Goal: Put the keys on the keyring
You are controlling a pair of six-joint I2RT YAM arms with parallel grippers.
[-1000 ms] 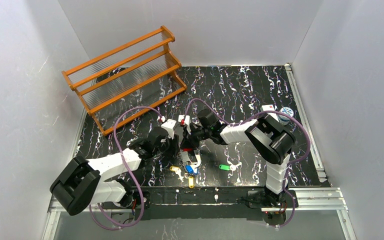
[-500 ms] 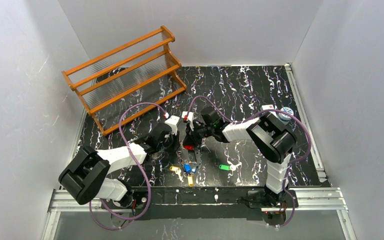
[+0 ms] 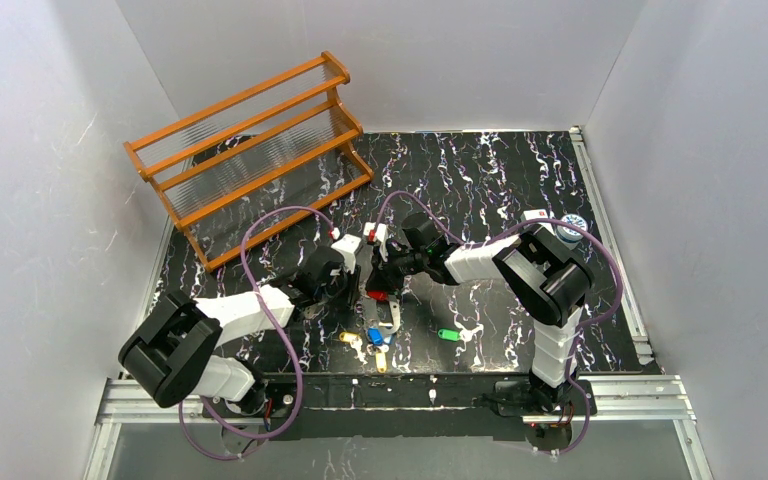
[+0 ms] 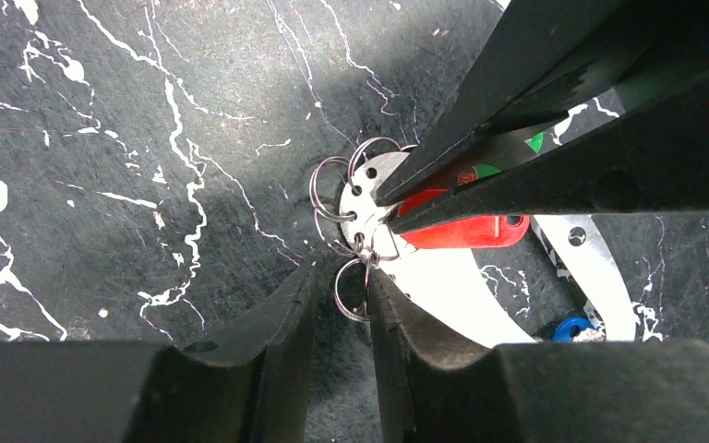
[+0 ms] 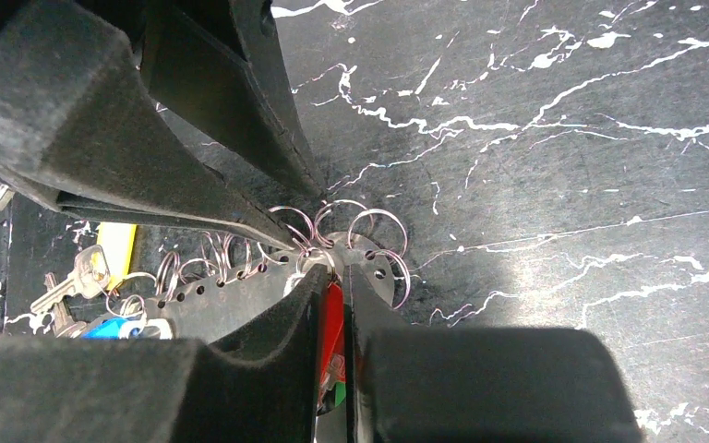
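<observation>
The right jaws are pressed almost together on the red key (image 4: 462, 229), holding it at the end of the keyring (image 4: 443, 281) on the desk (image 4: 102, 138). The left jaws stand narrowly apart around one small wire ring (image 4: 352, 289), probably to steady it; whether they pinch it, I cannot tell.

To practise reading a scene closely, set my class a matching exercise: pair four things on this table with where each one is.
Things:
1. red key
2. green key
3. blue key
4. wooden rack

Places:
a. far left corner of the table
b. lying apart from the rest, right of the keyring
c. pinched in the right end effector
d. at the keyring's near end, beside a yellow key

Pairs: 1-c, 2-b, 3-d, 4-a
</observation>
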